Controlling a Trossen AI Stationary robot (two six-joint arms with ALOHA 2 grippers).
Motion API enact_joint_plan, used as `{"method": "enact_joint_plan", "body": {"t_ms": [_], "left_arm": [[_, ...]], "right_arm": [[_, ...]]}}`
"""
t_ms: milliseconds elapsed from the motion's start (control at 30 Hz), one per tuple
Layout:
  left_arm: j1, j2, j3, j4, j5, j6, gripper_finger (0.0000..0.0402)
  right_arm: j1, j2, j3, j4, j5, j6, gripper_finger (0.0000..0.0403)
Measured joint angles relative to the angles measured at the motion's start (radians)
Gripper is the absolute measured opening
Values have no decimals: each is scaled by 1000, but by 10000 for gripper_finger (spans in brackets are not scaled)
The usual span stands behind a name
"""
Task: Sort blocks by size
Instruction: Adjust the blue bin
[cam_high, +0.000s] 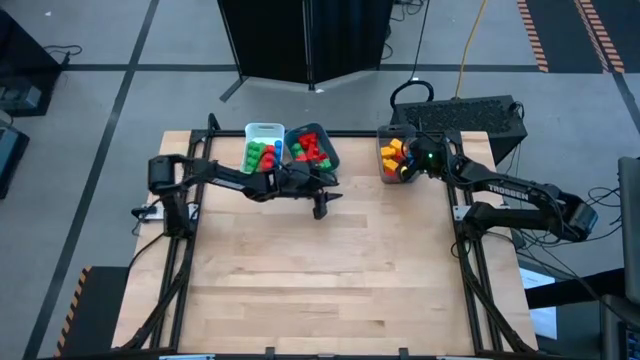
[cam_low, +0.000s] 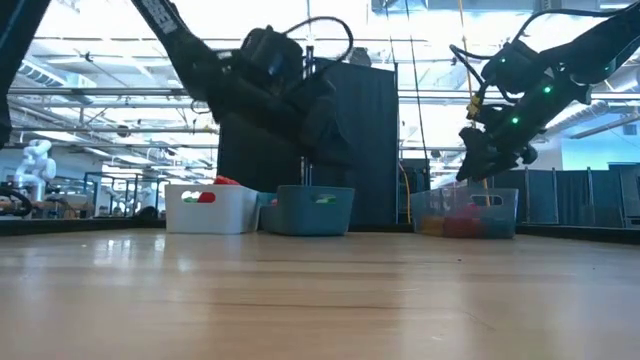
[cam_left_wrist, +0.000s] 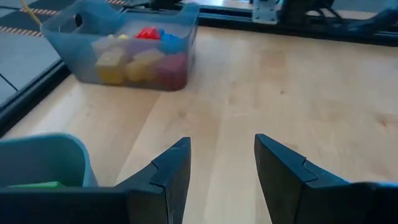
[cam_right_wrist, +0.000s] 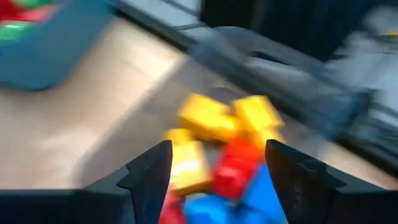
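Yellow, red, blue blocks (cam_right_wrist: 217, 149) heaped beneath parted right claw (cam_right_wrist: 214, 171), left claw (cam_left_wrist: 217, 168) parted, empty.

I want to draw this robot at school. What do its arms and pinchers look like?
Both arms are dark, nearly black, made of slim jointed tubes with black cables looped along them. The right arm carries white lettering and small green lights by its wrist. The left gripper and right gripper each end in two flat, dark, wedge-shaped fingers.
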Motion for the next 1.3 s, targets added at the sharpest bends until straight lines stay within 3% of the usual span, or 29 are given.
{"method": "enact_joint_plan", "body": {"t_ms": [133,267,333,600,733,967,1300], "left_arm": [[-23,-93,1,-144,-73,38,160],[-8,-184,0,-261,-272,74,160],[29,-210,1,-276,-315,80,160],[265,-157,13,-306,-254,58,160],[344,-113,74,-353,-232,172,160],[407,-13,251,-566,-193,347,160],[468,138,395,-659,-220,375,160]], "right_arm": [[41,1,0,51,-137,34,235],[109,2,0,105,-159,47,208],[141,2,1,131,-158,55,195],[242,2,1,237,-153,108,151],[269,2,1,250,-124,105,131],[278,2,1,249,-105,75,113],[278,2,1,247,-105,48,111]]}}
